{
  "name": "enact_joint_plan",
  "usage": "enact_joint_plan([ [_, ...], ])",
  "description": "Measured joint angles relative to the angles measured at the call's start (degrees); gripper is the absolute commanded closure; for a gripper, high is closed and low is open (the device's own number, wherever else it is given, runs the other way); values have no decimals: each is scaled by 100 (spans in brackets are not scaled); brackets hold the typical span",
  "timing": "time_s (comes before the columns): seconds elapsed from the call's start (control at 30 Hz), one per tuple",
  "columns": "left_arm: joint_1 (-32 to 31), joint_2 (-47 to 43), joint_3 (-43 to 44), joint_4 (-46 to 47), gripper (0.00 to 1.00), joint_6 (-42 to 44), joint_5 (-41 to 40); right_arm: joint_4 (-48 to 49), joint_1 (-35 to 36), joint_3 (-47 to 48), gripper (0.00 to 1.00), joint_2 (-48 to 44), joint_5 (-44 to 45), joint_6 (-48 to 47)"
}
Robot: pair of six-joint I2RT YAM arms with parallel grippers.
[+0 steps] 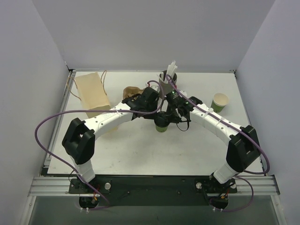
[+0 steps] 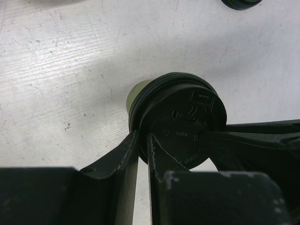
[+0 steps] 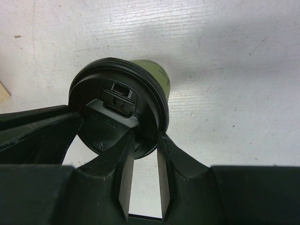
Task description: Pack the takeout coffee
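The takeout coffee, a small green paper cup capped by a round black lid, stands upright on the white table at mid-table. Both arms meet over it. In the left wrist view my left gripper is shut on the lid's rim, one finger outside it and one on top. My right gripper pinches the opposite side of the lid the same way, with the green wall showing behind. Seen from above, the left gripper and right gripper hide only the top edge of the lid.
A brown paper bag lies at the back left. A crumpled brown item sits behind the left wrist. A grey cup of white straws stands at the back centre. An open green cup stands at the right.
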Motion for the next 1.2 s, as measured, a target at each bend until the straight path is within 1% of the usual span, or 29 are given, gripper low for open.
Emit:
enact_joint_plan([
  [0.27, 11, 127, 227, -195, 77, 227, -90, 304, 133, -297, 81, -164, 7, 310],
  [0.37, 74, 221, 389, -286, 78, 363, -138, 321, 315, -295, 77, -179, 0, 450],
  [0.4, 92, 249, 457, -330, 77, 426, -133, 339, 367, -289, 74, -179, 4, 503],
  [0.47, 107, 302, 562, -354, 77, 551, -127, 321, 433, -256, 71, -175, -68, 544],
  [0.5, 107, 323, 590, -350, 74, 595, -111, 302, 461, -232, 69, -168, -105, 557],
  [0.63, 103, 345, 610, -284, 71, 706, 22, 136, 520, -118, 68, -90, -402, 553],
  [0.83, 103, 345, 614, -254, 64, 859, 157, -245, 348, 439, 68, 2, -573, 439],
  [1.0, 107, 345, 671, -332, 60, 962, 219, -553, 127, 925, 68, 11, -592, 271],
  [1.03, 107, 352, 706, -385, 59, 977, 249, -566, 90, 988, 68, 11, -595, 234],
  [1.13, 96, 363, 785, -535, 57, 1021, 304, -560, -20, 1056, 68, 9, -599, 50],
  [1.17, 94, 367, 811, -588, 54, 1027, 330, -551, -72, 1056, 68, 9, -605, -48],
  [1.2, 92, 367, 826, -636, 53, 1036, 363, -549, -122, 1056, 66, 9, -621, -179],
])
